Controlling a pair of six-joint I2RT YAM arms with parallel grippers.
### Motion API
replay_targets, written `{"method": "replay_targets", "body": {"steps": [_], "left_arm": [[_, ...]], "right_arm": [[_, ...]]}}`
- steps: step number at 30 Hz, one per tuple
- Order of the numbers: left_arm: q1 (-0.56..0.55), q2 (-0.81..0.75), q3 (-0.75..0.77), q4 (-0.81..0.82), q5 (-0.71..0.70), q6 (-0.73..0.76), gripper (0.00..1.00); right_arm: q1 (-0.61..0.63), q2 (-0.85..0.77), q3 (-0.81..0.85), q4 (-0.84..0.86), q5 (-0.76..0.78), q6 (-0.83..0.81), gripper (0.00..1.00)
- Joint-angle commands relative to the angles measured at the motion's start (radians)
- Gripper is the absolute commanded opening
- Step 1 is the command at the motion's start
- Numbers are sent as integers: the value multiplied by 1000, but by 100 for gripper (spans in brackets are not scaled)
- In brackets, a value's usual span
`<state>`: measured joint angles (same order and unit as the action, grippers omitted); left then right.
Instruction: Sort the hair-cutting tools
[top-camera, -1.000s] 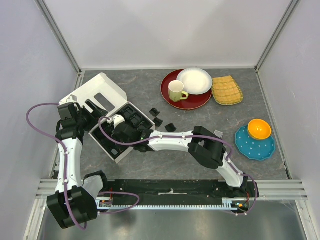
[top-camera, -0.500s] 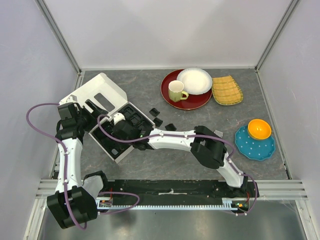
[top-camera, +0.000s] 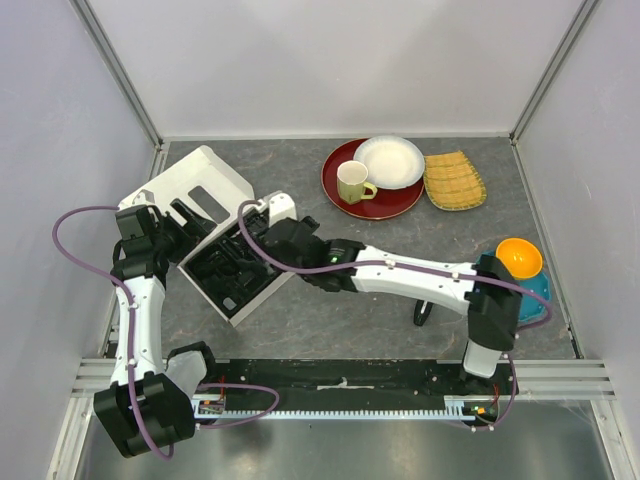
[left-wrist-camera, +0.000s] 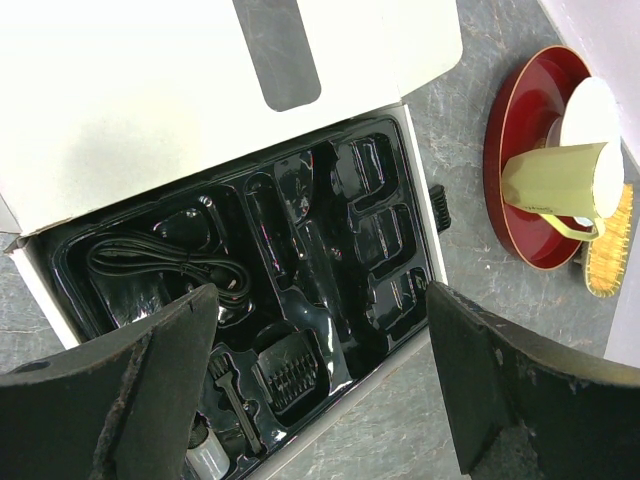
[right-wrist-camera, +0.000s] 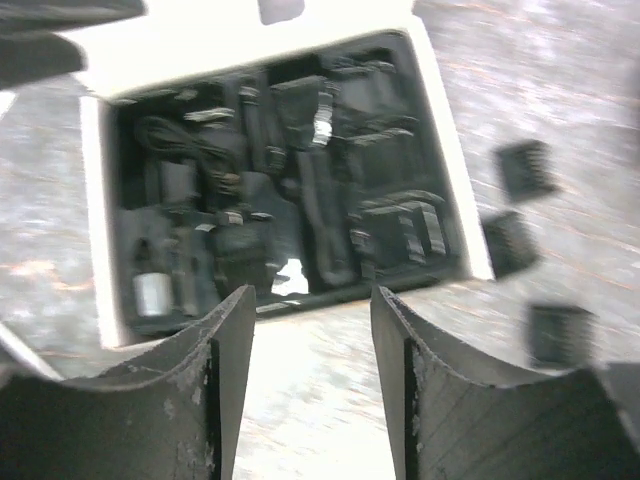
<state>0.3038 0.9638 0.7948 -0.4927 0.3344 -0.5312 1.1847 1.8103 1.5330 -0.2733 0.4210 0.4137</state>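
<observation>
The white box (top-camera: 243, 311) lies open with its lid (top-camera: 195, 180) folded back. Its black tray (left-wrist-camera: 375, 255) holds the black cord (left-wrist-camera: 150, 262), a comb guard (left-wrist-camera: 288, 372), a thin comb (left-wrist-camera: 235, 405) and a short cylinder (left-wrist-camera: 205, 458). A long dark tool lies on the table by my right arm. Three loose comb guards (right-wrist-camera: 522, 168) (right-wrist-camera: 510, 243) (right-wrist-camera: 558, 333) sit on the table beside the box, blurred. My right gripper (right-wrist-camera: 312, 385) (top-camera: 262, 240) is open and empty by the box's near edge. My left gripper (left-wrist-camera: 320, 330) (top-camera: 175, 235) hangs wide open over the tray.
A red plate (top-camera: 345, 200) at the back carries a yellow mug (top-camera: 352, 182) and a white dish (top-camera: 390, 160). A woven yellow tray (top-camera: 454, 180) lies beside it. An orange bowl (top-camera: 519, 258) sits on a teal plate (top-camera: 505, 295) at the right. One of the three loose guards lies against the box's side.
My right gripper has gone from shut to open and drawn back out of the tray. The right arm's elbow has swung far to the right. The left arm has not moved.
</observation>
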Motion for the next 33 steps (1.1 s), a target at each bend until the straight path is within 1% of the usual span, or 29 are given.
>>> {"method": "replay_targets", "body": {"steps": [1,5,7,8,11,12,14,15,16,17,19,21,25,29,33], "left_arm": [[6,-7,-2,17,18,17,91],[8,-4,-5,22,31,14,91],[6,3,-5,26,41,14,91],[6,4,-3,26,48,13,91],[6,7,-8,31,61,13,91],[6,7,-9,32,63,13,91],[6,7,-11,37,69,13,91],[6,9,-11,37,72,13,91],[6,7,-12,37,71,13,91],[8,9,-12,37,72,13,91],[8,9,-9,37,74,13,91],[6,10,-12,40,74,11,91],[6,13,-12,40,78,10,91],[6,9,-11,40,75,8,91],[6,9,-12,39,75,10,91]], "right_arm": [[-54,-101,-129,-112,156,-49,59],[-111,-173,-230,-188,180,-35,66],[-166,-222,-301,-196,167,-15,72],[-184,-256,-324,-202,167,19,77],[-249,-317,-419,-205,171,68,85],[-279,-328,-460,-207,171,103,87],[-310,-357,-496,-228,188,158,88],[-345,-364,-526,-240,197,230,88],[-367,-370,-542,-286,214,278,86],[-387,-376,-556,-321,264,334,81],[-422,-387,-606,-368,308,445,79],[-430,-407,-652,-397,367,506,78],[-430,-440,-698,-483,417,626,80],[-431,-497,-766,-507,424,741,84],[-447,-525,-813,-509,403,784,86]]}}
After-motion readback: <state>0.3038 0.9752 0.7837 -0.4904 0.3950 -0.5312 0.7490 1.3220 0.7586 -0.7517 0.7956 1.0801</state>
